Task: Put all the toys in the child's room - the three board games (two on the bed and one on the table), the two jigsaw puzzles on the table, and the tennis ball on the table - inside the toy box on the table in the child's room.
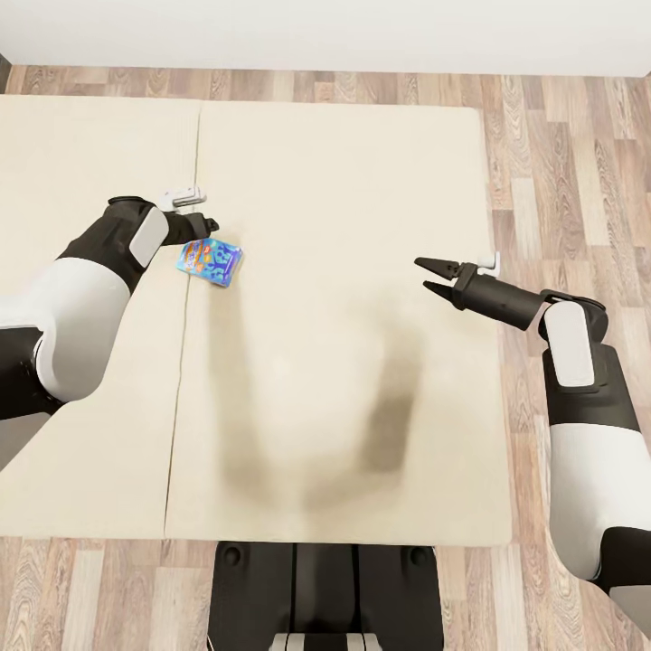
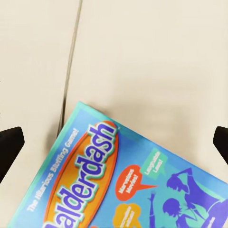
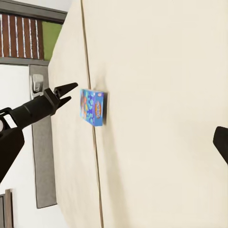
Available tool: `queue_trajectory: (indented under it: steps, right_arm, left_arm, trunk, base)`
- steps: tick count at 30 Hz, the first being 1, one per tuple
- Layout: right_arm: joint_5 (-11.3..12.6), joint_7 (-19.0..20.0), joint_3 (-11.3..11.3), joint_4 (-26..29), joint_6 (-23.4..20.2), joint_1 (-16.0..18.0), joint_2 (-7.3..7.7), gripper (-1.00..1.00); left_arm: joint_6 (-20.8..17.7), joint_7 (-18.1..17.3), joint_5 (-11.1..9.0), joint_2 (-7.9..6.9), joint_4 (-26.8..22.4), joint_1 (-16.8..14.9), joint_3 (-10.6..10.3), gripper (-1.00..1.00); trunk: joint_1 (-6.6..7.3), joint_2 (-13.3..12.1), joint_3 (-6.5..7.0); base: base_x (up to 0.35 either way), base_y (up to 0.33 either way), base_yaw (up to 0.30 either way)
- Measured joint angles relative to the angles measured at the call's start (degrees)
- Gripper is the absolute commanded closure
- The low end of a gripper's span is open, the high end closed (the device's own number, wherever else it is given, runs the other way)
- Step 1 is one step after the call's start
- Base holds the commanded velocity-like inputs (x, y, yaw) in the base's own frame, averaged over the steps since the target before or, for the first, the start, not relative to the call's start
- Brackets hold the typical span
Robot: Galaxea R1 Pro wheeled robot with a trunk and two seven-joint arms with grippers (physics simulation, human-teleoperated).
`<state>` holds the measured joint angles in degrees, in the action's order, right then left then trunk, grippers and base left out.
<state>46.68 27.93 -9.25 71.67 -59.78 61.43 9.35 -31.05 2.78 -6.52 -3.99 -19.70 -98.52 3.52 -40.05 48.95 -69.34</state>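
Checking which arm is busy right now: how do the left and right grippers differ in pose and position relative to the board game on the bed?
The left gripper hovers right beside the board game, near the bed's seam; the right gripper sits far from it, near the bed's right edge. The left wrist view looks closely down on the box; the right wrist view sees it small and distant. Both are open and hold nothing.

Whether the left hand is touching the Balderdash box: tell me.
Apart. Left wrist view: the left hand, open, has bare bed between each finger and the Balderdash box.
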Motion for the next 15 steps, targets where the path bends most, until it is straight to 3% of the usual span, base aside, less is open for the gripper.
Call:
queue_trajectory:
  steps: [15]
  right_arm:
    - [-0.1,0.0,0.3,-0.3,0.0,0.0,-0.06,-1.0]
  left_arm:
    - [0.0,0.0,0.0,0.02,0.0,0.0,0.0,-1.0]
  trunk:
    - [0.0,0.0,-0.63]
  base:
    - [0.0,0.0,0.0]
